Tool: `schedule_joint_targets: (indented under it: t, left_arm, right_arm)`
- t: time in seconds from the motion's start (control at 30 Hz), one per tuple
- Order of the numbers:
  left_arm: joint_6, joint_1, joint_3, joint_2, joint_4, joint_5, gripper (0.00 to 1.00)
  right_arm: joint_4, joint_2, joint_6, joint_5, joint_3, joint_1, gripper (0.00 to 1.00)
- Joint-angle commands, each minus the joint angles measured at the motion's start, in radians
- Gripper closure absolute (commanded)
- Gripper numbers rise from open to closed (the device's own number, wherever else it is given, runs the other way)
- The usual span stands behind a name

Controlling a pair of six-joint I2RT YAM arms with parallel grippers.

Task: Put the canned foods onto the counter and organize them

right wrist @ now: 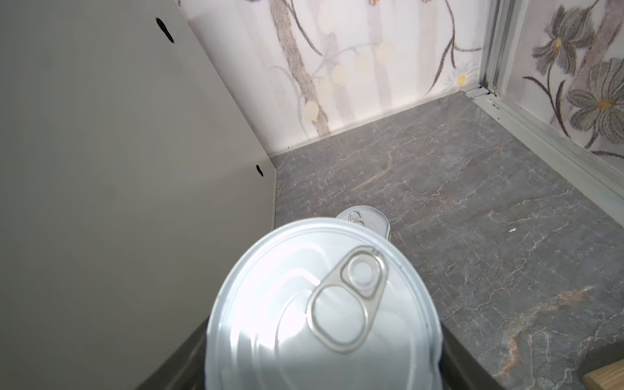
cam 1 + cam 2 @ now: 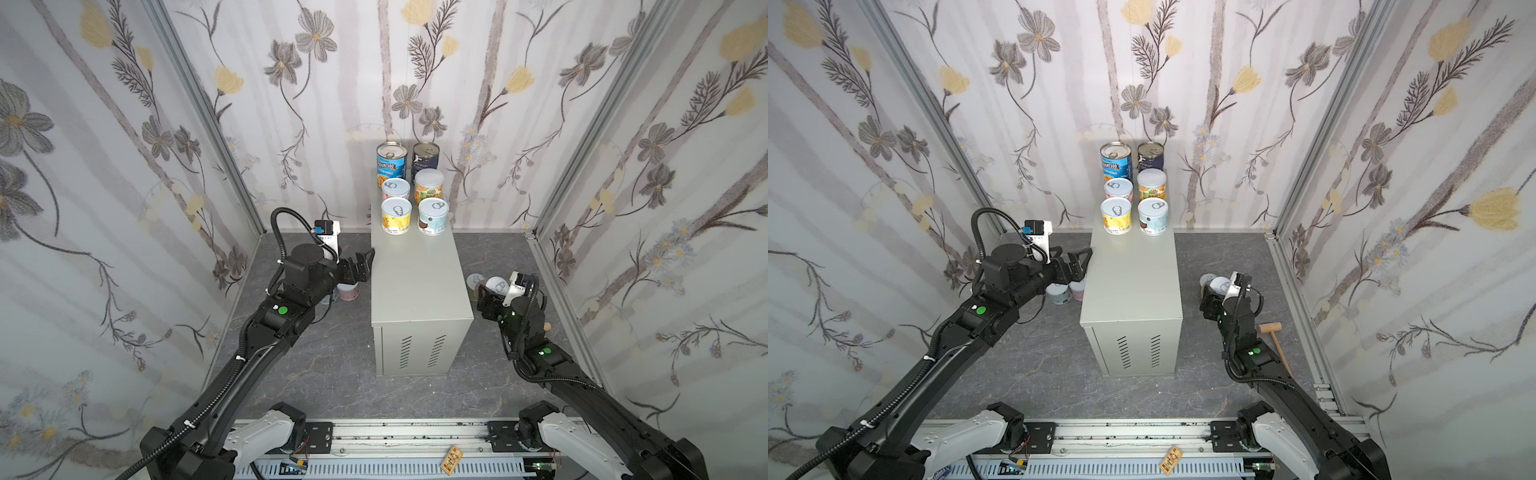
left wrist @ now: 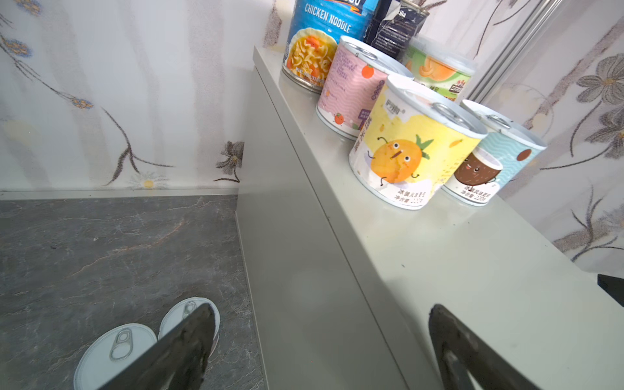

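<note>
Left arm: reaches toward the left edge of the counter (image 2: 419, 286); left gripper (image 2: 360, 262) spread wide, empty
Right arm: low, right of the counter; right gripper (image 2: 492, 291) clamped on a white-lidded can (image 1: 320, 304)
On counter: six cans (image 2: 397, 216) paired at its far end
On floor: two floor cans (image 2: 1059, 294) at its left; spare can (image 1: 364, 219) beyond the held one
Obscured: right fingers, held label; floor pair partly under left arm

6 cans (image 2: 397, 216) crowd the far end of the counter (image 2: 417, 286); its near half lies bare.
</note>
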Motion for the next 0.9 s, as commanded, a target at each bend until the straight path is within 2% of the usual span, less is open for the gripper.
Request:
schedule_joint_targets:
  t: [0.0, 0.3, 0.63, 0.77, 0.87]
  left_arm:
    - [0.007, 0.0, -0.002, -0.013, 0.049, 0.024, 0.0]
    - [0.033, 0.0, -0.021, -0.024, 0.072, 0.087, 0.0]
    - [0.045, 0.0, -0.042, -0.04, 0.09, 0.054, 0.0]
    - [0.03, 0.0, -0.059, -0.064, 0.115, -0.011, 0.0]
    - [-0.016, 0.0, -0.06, -0.079, 0.09, -0.167, 0.0]
  right_arm:
    - [0.074, -0.053, -0.015, -0.008, 0.028, -0.008, 0.47]
    - [0.045, -0.16, -0.043, -0.127, 0.13, -0.035, 0.47]
    - [0.021, -0.159, -0.077, -0.228, 0.217, -0.035, 0.47]
    - [-0.006, -0.137, -0.08, -0.292, 0.255, -0.035, 0.48]
    - [-0.088, -0.1, -0.089, -0.324, 0.359, -0.035, 0.47]
